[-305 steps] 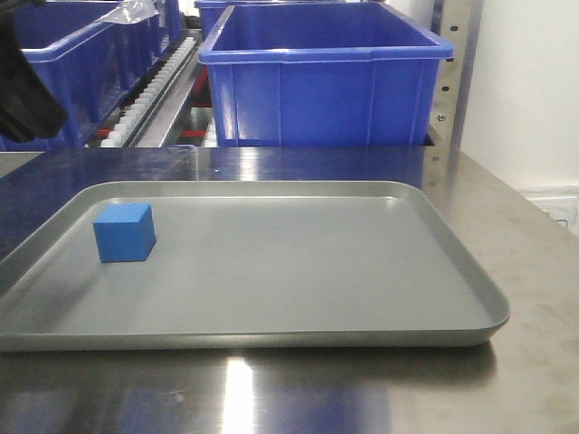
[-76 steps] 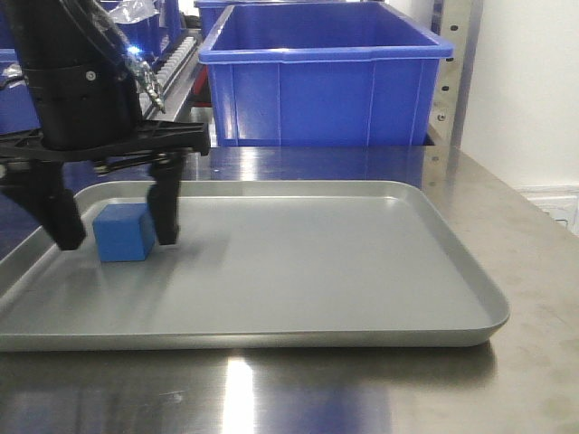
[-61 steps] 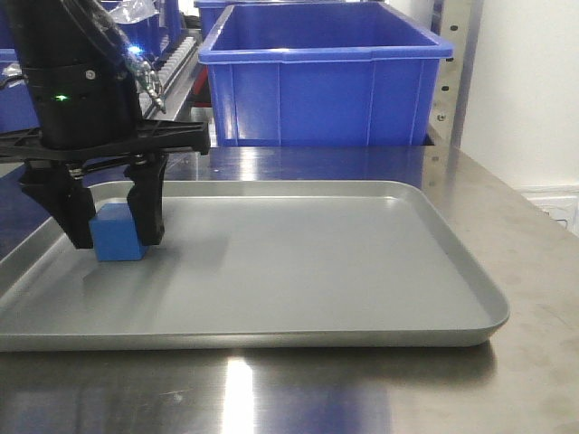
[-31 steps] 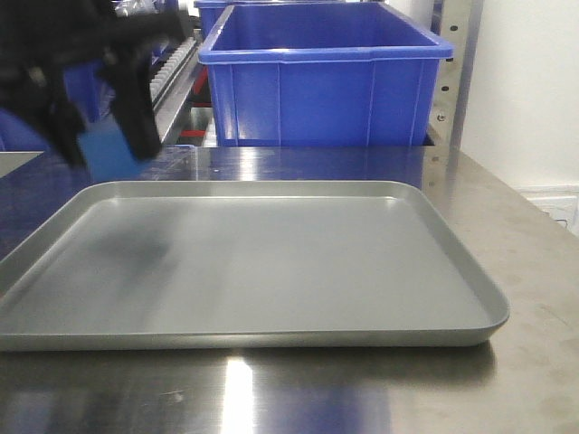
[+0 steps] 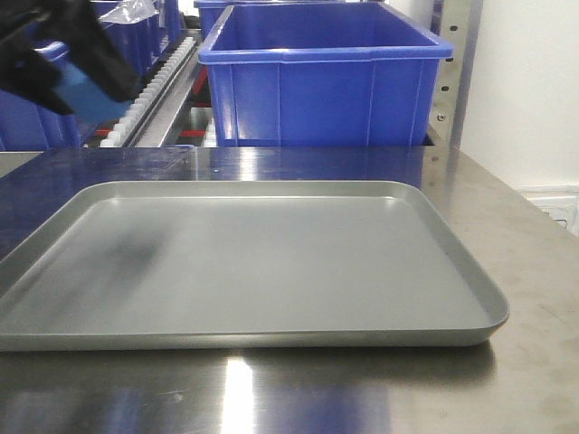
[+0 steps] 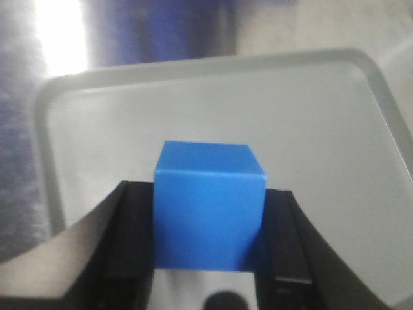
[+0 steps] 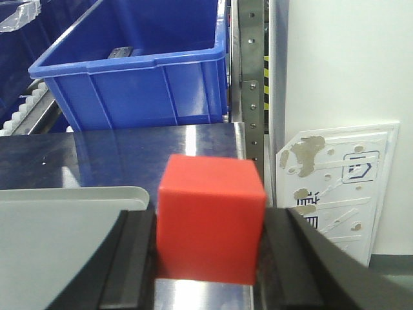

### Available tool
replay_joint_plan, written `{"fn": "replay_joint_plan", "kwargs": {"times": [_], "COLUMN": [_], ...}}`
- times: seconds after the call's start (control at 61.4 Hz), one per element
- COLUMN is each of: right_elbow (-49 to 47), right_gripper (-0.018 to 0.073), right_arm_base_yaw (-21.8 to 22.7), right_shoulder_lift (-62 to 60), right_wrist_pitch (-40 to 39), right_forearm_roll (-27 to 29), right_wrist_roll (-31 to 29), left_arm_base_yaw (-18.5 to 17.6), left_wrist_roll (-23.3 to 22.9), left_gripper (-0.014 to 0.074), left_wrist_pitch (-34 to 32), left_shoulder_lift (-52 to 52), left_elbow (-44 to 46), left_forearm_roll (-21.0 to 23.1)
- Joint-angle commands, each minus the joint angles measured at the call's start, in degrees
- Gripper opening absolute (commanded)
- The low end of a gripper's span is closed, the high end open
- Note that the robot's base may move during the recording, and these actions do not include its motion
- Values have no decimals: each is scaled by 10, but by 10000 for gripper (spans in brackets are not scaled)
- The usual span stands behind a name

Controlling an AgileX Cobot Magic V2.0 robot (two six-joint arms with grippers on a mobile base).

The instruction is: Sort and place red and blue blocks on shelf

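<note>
Already lifted a second ago, the blue block is being held tight by the left gripper, clear of the tray near the shelf. The red block is being clamped by the right gripper beside the tray's corner.

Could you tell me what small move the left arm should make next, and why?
Probably move it back toward the shelf: the left end effector is shut on the blue block, held in the air, off the tray, with the shelf just behind. The right end effector likewise grips the red block.
</note>
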State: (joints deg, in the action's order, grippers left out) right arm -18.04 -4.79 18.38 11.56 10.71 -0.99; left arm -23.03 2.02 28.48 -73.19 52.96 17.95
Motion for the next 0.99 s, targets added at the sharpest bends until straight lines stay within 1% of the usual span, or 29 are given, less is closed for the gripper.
{"fn": "replay_joint_plan", "kwargs": {"times": [0.0, 0.049, 0.147, 0.342, 0.391, 0.456, 0.57, 0.684, 0.766, 0.977], "right_elbow": [-16, -16, -16, -16, -16, -16, -16, -16, -16, -16], "right_gripper": [91, 91, 91, 91, 91, 91, 91, 91, 91, 91], "right_arm_base_yaw": [4, 4, 4, 4, 4, 4, 4, 4, 4, 4], "right_shoulder_lift": [3, 3, 3, 3, 3, 3, 3, 3, 3, 3], "right_wrist_pitch": [-49, -49, -49, -49, -49, -49, -49, -49, -49, -49], "right_forearm_roll": [2, 2, 2, 2, 2, 2, 2, 2, 2, 2], "right_wrist_roll": [-5, -5, -5, -5, -5, -5, -5, -5, -5, -5], "left_arm_base_yaw": [13, 21, 42, 101, 125, 148, 180, 197, 197, 197], "left_wrist_roll": [3, 3, 3, 7, 22, 43, 88, 93, 93, 93], "left_gripper": [122, 122, 122, 122, 122, 122, 122, 122, 122, 122], "left_wrist_pitch": [-100, -126, -153, -183, -194, -205, -207, -208, -210, -182], "left_shoulder_lift": [49, 70, 108, 203, 229, 255, 304, 358, 396, 490], "left_elbow": [-24, -46, -80, -137, -156, -172, -197, -213, -220, -224], "left_forearm_roll": [14, 14, 12, -23, -23, -29, -40, -45, -58, -57]}}
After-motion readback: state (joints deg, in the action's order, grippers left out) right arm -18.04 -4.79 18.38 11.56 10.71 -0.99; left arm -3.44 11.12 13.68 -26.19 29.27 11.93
